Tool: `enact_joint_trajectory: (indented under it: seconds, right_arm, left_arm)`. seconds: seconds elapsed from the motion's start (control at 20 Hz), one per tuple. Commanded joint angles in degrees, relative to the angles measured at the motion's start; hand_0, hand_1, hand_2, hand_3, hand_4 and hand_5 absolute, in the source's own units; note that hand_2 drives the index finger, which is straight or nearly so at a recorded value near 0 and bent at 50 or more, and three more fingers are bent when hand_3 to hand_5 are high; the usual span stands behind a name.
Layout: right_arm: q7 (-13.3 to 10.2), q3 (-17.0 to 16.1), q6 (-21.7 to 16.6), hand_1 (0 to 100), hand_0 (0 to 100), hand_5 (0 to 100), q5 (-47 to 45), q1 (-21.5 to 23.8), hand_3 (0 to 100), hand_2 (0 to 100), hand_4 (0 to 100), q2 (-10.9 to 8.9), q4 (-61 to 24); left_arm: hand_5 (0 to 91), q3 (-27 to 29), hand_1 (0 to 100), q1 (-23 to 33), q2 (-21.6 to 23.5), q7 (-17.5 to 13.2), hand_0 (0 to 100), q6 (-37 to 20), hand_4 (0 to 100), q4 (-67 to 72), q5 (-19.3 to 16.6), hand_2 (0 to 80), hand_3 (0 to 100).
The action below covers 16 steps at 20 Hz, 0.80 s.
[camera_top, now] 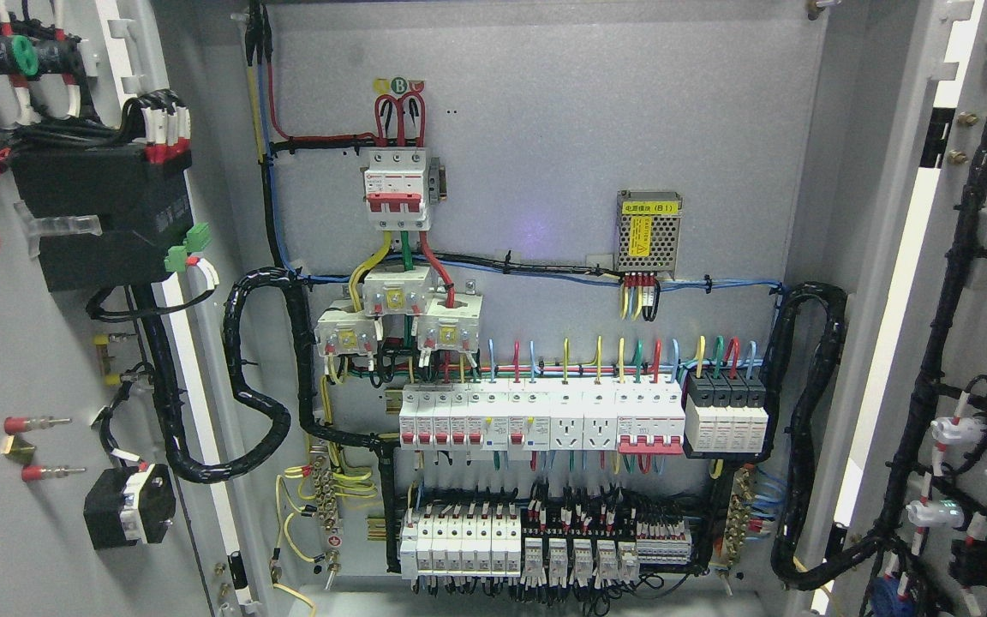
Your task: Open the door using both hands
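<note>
Electrical cabinet (545,128) seen with left door (48,343) and right door (973,300) swung wide open; breaker rows (536,420) exposed. Neither robot hand visible, state cannot be told.

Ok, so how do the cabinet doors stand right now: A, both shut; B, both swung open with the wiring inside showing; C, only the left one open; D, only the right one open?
B: the left door and right door are both swung wide, baring the breakers on the back panel.
</note>
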Motion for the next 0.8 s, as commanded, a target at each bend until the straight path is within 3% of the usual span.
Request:
enact_joint_trajectory:
  seconds: [0.0, 0.55, 0.75]
  right_arm:
    - [0.0, -3.6, -0.4, 0, 38, 0, -0.1, 1.2, 0, 0, 0, 0.89, 0.9]
    - [-0.1, -6.1, -0.6, 0, 38, 0, -1.0, 2.8, 0, 0, 0, 1.95, 0.9]
    - [-0.2, -7.3, -0.6, 0, 38, 0, -1.9, 3.2, 0, 0, 0, 2.04, 0.9]
  left_arm:
    - [0.0, 8.0, 0, 0.7, 5.4, -0.1, 0, -33.3, 0, 0.7, 6.1, 0.0, 0]
    - [0.0, 15.3, 0, 0.1, 14.1, 0.0, 0, -32.5, 0, 8.7, 16.5, 0.0, 0]
    - [0.0, 16.5, 0, -0.9, 16.1, 0.0, 0, -30.2, 0, 11.6, 18.0, 0.0, 0]
